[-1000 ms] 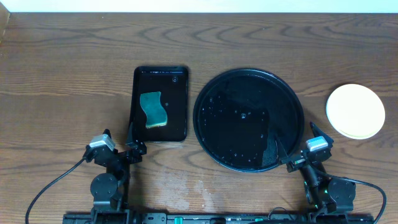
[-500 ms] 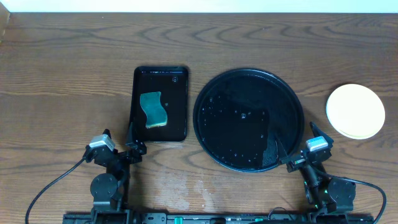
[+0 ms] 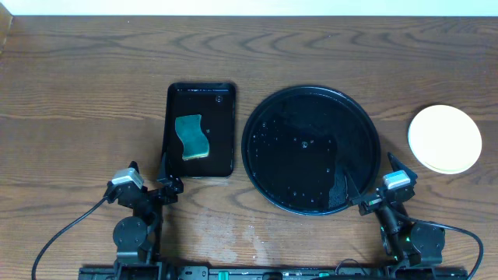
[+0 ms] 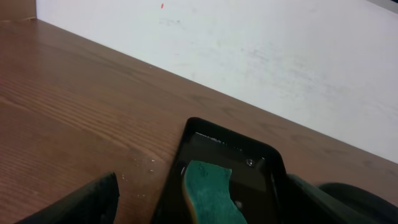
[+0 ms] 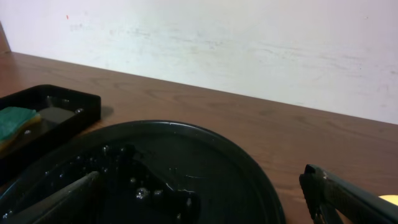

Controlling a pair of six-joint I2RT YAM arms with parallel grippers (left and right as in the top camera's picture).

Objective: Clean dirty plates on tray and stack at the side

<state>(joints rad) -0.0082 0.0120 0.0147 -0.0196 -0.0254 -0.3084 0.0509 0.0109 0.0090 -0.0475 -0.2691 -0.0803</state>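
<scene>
The round black tray [image 3: 311,149] lies right of the middle, wet with droplets, and no plate is on it. It fills the lower part of the right wrist view [image 5: 186,143]. A pale yellow plate [image 3: 444,138] lies on the table to the right of the tray; I cannot tell whether other plates are under it. A sliver of it shows in the right wrist view [image 5: 389,202]. My left gripper [image 3: 148,168] is open and empty near the front edge. My right gripper [image 3: 371,176] is open and empty at the tray's front right rim.
A rectangular black tray [image 3: 222,117] left of the round tray holds a green sponge [image 3: 191,137]. The left wrist view shows this tray [image 4: 261,155] and sponge [image 4: 208,190] between my open left fingers. A white wall runs along the table's far edge.
</scene>
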